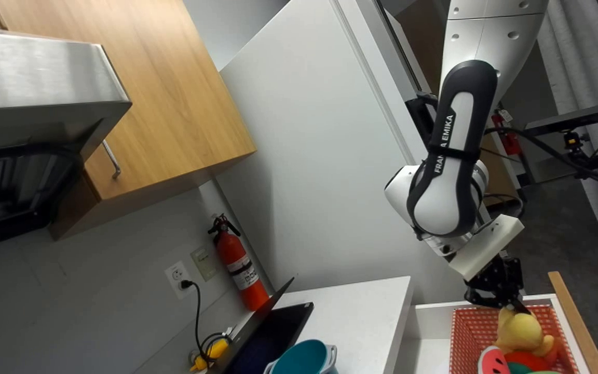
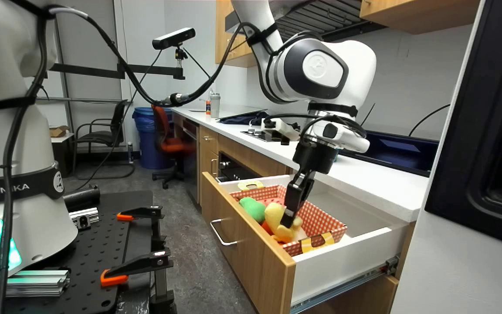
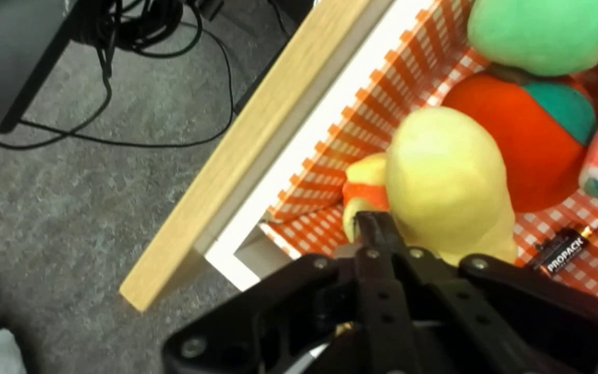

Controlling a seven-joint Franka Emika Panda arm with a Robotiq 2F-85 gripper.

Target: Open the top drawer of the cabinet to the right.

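Note:
The top drawer [image 2: 251, 257] stands pulled out of the low cabinet [image 2: 377, 192], in both exterior views; its light-wood front edge also shows in an exterior view [image 1: 579, 322] and in the wrist view [image 3: 247, 156]. Its metal handle [image 2: 224, 235] is on the front panel, away from my gripper. A red-and-white checked basket [image 2: 323, 220] with plush toys sits inside. My gripper [image 2: 288, 218] points down into the drawer, fingers together with nothing visible between them. In the wrist view its tips [image 3: 377, 223] are beside a yellow plush toy [image 3: 444, 182]; whether they touch it is unclear.
The basket also holds a green plush [image 3: 548, 36], a red plush [image 3: 517, 145] and a battery [image 3: 563, 254]. A teal pot [image 1: 301, 358] stands on the counter. A tall white-grey panel [image 1: 320, 156] rises beside the cabinet. Clamps [image 2: 137, 266] sit on the robot's black table.

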